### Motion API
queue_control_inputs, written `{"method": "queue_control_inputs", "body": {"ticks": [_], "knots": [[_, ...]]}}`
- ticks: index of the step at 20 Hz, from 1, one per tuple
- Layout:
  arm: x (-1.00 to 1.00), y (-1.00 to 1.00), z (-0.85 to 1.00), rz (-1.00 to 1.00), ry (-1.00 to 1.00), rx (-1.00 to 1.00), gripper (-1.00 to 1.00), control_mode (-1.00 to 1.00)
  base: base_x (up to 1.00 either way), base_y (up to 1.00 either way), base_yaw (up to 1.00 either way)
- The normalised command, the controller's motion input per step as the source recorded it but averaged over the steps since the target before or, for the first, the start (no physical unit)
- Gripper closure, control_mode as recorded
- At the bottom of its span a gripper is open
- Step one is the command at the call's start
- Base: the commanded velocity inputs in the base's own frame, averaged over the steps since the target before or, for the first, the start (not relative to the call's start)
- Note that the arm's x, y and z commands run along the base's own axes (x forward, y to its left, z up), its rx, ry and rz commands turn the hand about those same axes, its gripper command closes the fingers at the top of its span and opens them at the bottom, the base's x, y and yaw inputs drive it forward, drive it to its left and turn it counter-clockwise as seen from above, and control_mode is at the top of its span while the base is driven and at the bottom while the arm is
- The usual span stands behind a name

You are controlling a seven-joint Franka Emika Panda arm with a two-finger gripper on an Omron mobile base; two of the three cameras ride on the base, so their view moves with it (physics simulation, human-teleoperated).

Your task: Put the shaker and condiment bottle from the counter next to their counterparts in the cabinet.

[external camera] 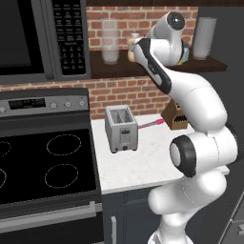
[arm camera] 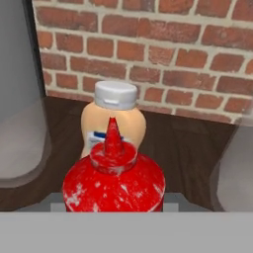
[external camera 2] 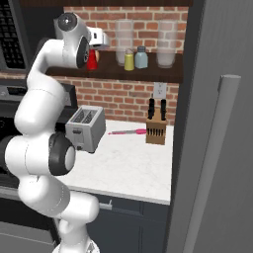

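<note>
Condiment bottle (arm camera: 113, 183): red, right in front of my tool in the hand view, up at the cabinet shelf (external camera 2: 163, 73). From the right base view it (external camera 2: 92, 60) sits at shelf level, partly hidden by my arm.
Tool state: my tool (external camera 2: 99, 38) is up at the shelf by the bottle. My fingertips are hidden under the bottle in the hand view, so I cannot tell whether I am gripping it or have let go.
Bottle's counterpart: the peach-orange bottle with a white cap (arm camera: 113, 118) stands just behind the red one, against the brick wall (arm camera: 148, 49).
Shaker (external camera 2: 129, 61): yellow-green, already standing on the shelf, just beside the pale blue shaker (external camera 2: 141, 58).
Other shelf things: 3 tall clear jars (external camera 2: 123, 39) at the back.
Table (external camera 2: 123, 168): carries a toaster (external camera 2: 85, 129), a knife block (external camera 2: 156, 129) and a pink-handled utensil (external camera 2: 127, 132).
Progress: I judge 1 of 2 items done, the shaker. The bottle is at its place, nearly finished.
Left to do: confirm the bottle rests on the shelf, release it if held, and back out without knocking either bottle.
</note>
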Motion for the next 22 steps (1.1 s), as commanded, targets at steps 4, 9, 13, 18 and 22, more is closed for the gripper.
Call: {"method": "queue_control_inputs", "body": {"ticks": [4, 9, 13, 18, 22], "knots": [[0.35, 0.00, -0.17, 0.00, -0.06, 0.00, 1.00, -1.00, 0.00, 0.00, 0.00], [0.37, 0.00, -0.16, 0.00, -0.03, 0.00, 1.00, -1.00, 0.00, 0.00, 0.00], [0.39, 0.00, -0.11, 0.00, 0.00, 0.00, 1.00, -1.00, 0.00, 0.00, 0.00], [0.35, 0.00, -0.18, 0.00, 0.00, 0.04, 1.00, -1.00, 0.00, 0.00, 0.00], [0.27, 0.00, -0.22, 0.00, 0.00, 0.07, 1.00, -1.00, 0.00, 0.00, 0.00]]}}
